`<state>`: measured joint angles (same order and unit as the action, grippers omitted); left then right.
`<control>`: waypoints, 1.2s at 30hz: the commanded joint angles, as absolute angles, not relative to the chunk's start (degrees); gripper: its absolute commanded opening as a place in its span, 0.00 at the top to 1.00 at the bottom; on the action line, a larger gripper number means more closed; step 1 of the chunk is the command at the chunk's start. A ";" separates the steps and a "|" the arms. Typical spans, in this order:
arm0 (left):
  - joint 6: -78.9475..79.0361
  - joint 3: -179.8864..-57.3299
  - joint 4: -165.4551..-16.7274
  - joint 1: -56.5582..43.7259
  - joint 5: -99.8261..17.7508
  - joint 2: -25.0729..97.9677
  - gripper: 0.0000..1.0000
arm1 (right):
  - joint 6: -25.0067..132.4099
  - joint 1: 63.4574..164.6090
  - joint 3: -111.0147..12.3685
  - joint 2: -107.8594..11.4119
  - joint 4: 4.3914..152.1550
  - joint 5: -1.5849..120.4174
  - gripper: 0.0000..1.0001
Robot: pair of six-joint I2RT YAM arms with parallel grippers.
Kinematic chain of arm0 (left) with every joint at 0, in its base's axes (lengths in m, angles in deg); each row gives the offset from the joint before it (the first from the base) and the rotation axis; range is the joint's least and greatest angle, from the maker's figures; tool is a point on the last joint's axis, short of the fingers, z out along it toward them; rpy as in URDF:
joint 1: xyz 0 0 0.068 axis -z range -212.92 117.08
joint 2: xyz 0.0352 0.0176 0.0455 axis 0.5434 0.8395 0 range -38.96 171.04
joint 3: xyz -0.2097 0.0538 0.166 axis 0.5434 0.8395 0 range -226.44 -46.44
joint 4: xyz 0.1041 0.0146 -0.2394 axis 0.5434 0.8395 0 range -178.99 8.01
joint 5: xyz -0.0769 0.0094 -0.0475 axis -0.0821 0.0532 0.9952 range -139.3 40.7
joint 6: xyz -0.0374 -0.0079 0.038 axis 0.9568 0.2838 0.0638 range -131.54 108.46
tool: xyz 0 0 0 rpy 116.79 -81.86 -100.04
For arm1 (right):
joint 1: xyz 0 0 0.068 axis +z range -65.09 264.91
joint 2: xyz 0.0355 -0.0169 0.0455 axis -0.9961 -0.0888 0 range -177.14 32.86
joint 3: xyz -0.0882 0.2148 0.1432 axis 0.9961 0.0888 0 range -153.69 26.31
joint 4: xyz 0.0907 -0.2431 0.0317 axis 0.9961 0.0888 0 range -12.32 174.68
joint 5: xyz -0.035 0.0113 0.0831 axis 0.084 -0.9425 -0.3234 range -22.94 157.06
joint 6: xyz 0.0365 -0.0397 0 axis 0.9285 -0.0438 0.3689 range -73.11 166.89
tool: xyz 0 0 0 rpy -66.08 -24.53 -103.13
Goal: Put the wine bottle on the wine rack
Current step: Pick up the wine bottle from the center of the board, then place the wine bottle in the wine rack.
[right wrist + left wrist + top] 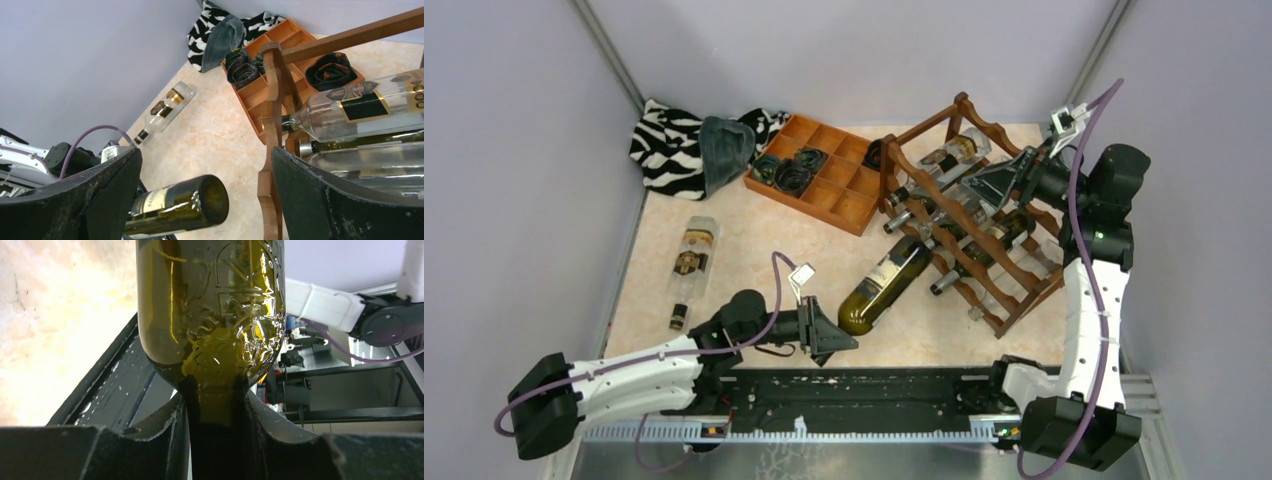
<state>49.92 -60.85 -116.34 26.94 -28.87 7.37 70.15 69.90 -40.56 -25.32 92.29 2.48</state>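
The wine bottle (886, 284) is olive green with a pale label. It is tilted, its base pointing at the wine rack (1014, 292) and its neck toward the table's near edge. My left gripper (829, 336) is shut on the neck. In the left wrist view the bottle's shoulder (210, 315) fills the frame above the left gripper (217, 407), its jaws clamped on the neck. My right gripper (996, 180) hovers open over the rack's upper tier. In the right wrist view the bottle's base (192, 204) shows between the wide right gripper (205, 155) fingers, beside the rack's post (272, 150).
Several bottles lie in the rack, among them a clear one (360, 107). Another clear bottle (692, 260) lies on the table at the left. An orange compartment tray (849, 205) holding dark rolled items and a zebra-striped cloth (669, 150) sit at the back.
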 commanded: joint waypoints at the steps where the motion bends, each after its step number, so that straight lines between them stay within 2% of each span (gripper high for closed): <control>1: 48.55 -65.30 -126.61 24.95 -21.04 8.87 1.00 | 68.99 68.08 -43.55 -25.65 91.13 1.76 0.02; 13: 48.13 -67.89 -135.47 22.28 -13.92 19.52 1.00 | 70.63 66.56 -42.28 -25.17 89.43 0.79 0.02; 36: 40.88 -79.12 -132.70 22.28 -9.49 34.17 1.00 | 73.61 64.88 -40.11 -24.41 85.79 -0.47 0.02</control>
<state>44.98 -74.69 -124.82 22.52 -11.17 34.58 73.19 65.57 -40.43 -25.60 89.21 0.71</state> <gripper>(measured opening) 0.410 0.983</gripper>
